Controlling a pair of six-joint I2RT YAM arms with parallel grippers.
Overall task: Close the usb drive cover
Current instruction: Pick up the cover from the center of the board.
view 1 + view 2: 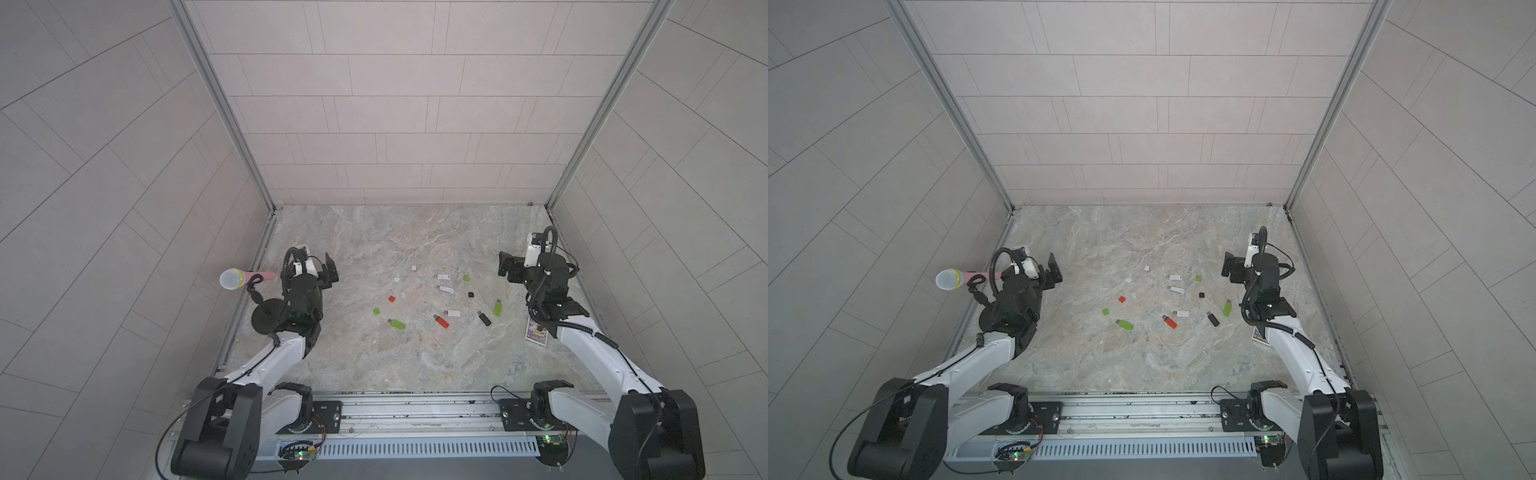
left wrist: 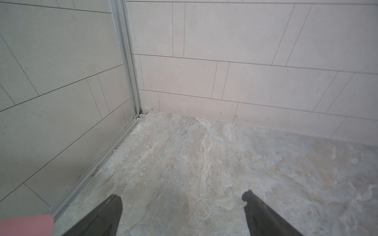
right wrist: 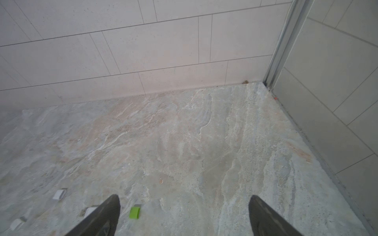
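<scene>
- The usb drives [image 1: 441,321] lie uncapped at the centre of the counter [image 1: 374,365], spreading toward 3 o'clock, with loose caps [image 1: 376,311] scattered among them.
- Your left jaws at 9 o'clock and right jaws at 3 o'clock both gape empty.
- The parts are small and crowded, so you could knock neighbours or pick a mismatched cap.

Both top views look steeply down from high above the near rail [image 1: 415,411] onto the whole table [image 1: 374,357], sharing almost the same scene. Each wrist view hangs low over the table, facing the far wall [image 2: 245,40]: left toward the far-left corner, right toward the far-right.
</scene>
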